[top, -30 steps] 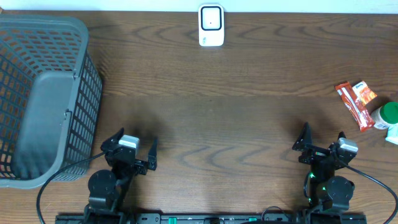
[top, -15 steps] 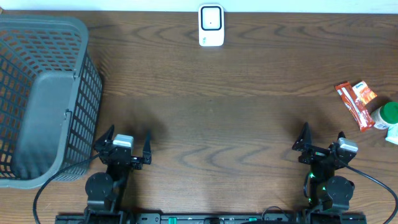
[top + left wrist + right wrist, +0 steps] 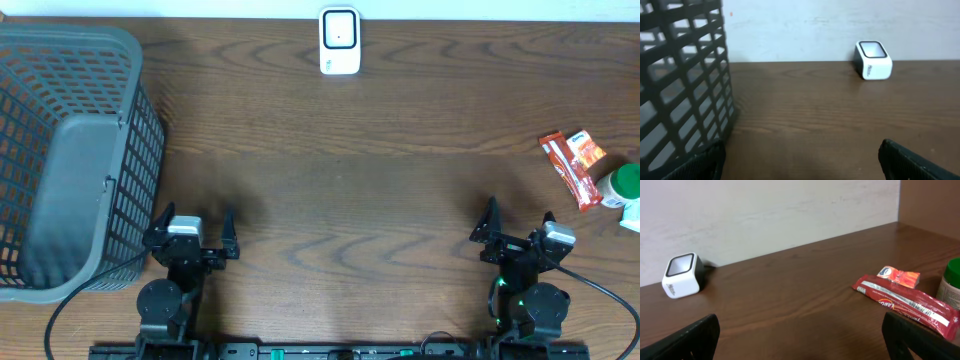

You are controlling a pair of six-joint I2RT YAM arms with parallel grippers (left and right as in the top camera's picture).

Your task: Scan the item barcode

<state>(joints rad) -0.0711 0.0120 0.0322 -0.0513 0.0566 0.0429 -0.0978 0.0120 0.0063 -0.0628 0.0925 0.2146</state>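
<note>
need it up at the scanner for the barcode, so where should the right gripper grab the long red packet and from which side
Probably pinch the long red packet across its narrow width near the middle, coming straight down with the right gripper. It lies flat, so only its long edges offer a hold, and the orange packet and green-lidded bottle crowd its right long side.

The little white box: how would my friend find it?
Look along the far edge of the brown table, near the middle. The white box stands there alone, away from the grey basket and the red snack packets; only it has a dark-rimmed window on its face.
</note>
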